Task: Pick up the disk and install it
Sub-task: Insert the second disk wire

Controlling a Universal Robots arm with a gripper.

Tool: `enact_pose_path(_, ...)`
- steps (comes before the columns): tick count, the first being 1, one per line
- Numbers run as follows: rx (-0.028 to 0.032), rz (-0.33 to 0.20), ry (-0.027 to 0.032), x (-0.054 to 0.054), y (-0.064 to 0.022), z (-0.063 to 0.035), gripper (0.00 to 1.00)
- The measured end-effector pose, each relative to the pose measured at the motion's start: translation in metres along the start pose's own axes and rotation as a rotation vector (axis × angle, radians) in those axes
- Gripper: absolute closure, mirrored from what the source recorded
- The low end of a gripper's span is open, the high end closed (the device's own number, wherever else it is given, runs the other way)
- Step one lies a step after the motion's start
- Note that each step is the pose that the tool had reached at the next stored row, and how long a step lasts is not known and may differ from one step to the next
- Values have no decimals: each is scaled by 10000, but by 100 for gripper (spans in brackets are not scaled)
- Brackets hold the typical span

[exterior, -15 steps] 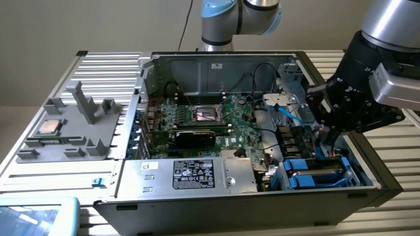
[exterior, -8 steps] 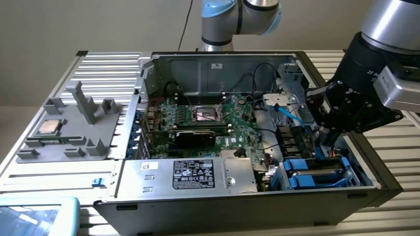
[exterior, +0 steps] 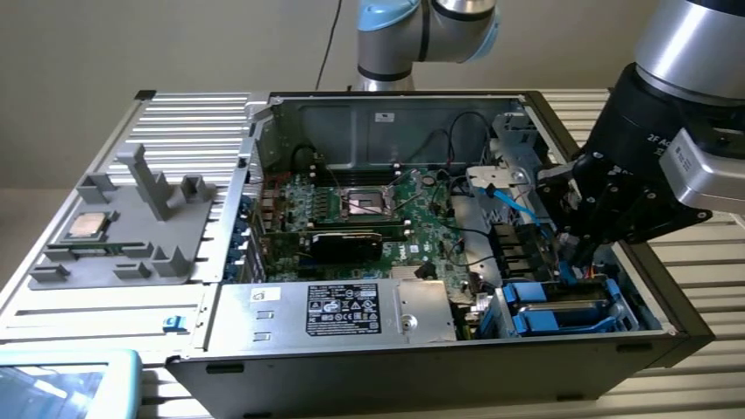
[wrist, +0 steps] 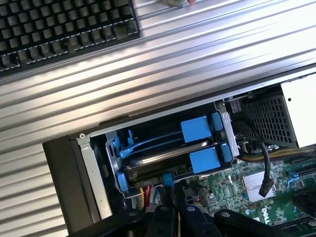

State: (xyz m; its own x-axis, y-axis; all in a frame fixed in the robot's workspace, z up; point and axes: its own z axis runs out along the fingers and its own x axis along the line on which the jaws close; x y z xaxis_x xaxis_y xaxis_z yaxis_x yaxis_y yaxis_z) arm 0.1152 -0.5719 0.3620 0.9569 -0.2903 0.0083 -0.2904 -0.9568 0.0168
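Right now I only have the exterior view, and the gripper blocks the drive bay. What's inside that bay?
Observer: In the wrist view, the drive bay holds two blue carriers, one stacked over the other.
Operator: Is the disk in there?
Observer: A grey slab that looks like the disk lies between their rails.
Operator: Where's the gripper?
Observer: The gripper is beside a small blue tab at the bay's edge.

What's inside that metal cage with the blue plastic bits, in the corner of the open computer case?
Inside the silver metal drive cage, blue plastic carrier rails hold a flat grey disk seen edge-on. A blue cable runs behind the cage. The disk's label and the cage's depths are hidden.
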Motion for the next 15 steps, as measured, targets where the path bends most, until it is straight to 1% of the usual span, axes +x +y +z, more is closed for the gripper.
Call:
enact_pose_path(2,69,-133,-18,-27,13,2,89)
enact_pose_path(3,91,-219,-25,-36,16,2,89)
enact_pose_path(8,124,-587,-30,-43,39,6,89)
enact_pose_path(11,142,-705,-55,-36,65,18,89)
enact_pose_path(12,172,-730,-81,-32,76,25,89)
enact_pose_path(15,295,-759,-203,-21,114,41,89)
